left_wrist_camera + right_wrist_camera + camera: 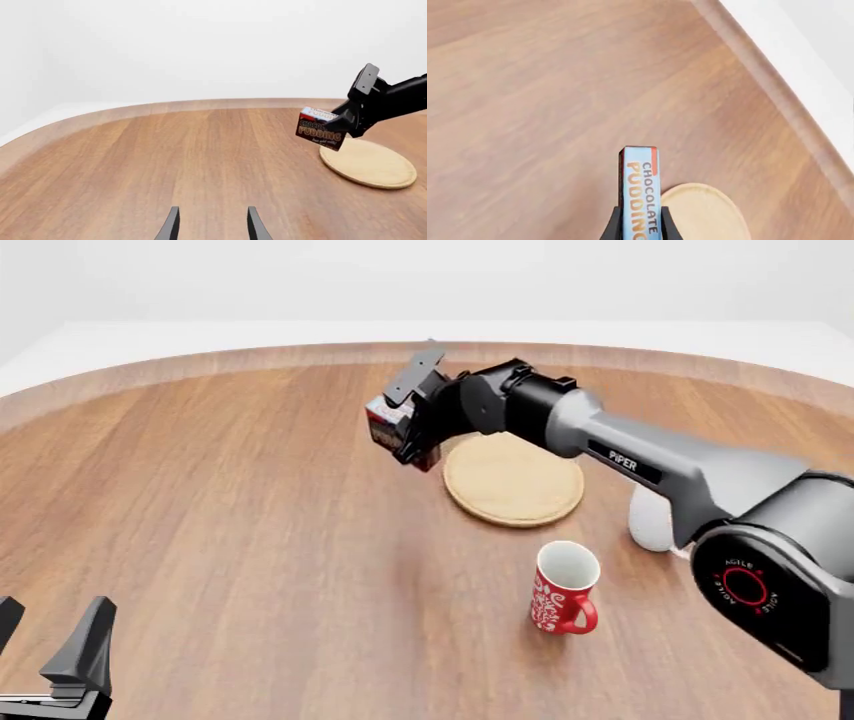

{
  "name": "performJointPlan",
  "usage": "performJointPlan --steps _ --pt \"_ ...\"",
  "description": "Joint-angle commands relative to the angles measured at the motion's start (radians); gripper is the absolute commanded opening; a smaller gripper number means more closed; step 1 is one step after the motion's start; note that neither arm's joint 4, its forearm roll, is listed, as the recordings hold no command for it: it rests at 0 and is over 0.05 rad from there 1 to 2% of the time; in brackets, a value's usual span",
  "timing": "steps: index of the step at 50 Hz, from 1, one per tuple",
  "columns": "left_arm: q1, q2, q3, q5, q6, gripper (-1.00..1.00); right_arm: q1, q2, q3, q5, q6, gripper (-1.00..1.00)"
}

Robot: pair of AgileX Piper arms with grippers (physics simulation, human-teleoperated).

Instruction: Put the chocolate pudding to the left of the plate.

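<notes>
The wooden table (240,500) fills the front view, its far edge running straight against a white background. The right arm (667,475) reaches from the lower right across to the plate's far left side, and its bulk hides most of a white mug (650,523), of which only a pale sliver shows beside the red patterned mug (563,589). The plate (518,480) lies flat near the table's middle, bare. The right gripper (416,435) has its jaws closed on the chocolate pudding (390,425), held just left of the plate's rim and seemingly lifted off the wood; the box's lettering is partly covered. The left gripper (54,660) sits at the lower left corner, cut off by the frame, fingers spread apart and holding nothing.
</notes>
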Motion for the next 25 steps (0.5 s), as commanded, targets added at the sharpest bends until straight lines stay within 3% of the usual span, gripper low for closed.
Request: performJointPlan --steps 1,16,25 --pt "0.000 0.000 0.000 0.000 0.000 1.00 -0.024 0.162 -0.248 0.099 -0.002 -1.00" --pt "0.000 0.000 0.000 0.000 0.000 1.00 -0.049 0.328 -0.507 0.231 -0.016 -1.00" --pt "0.000 0.000 0.000 0.000 0.000 1.00 -0.042 0.357 -0.525 0.247 -0.020 -1.00"
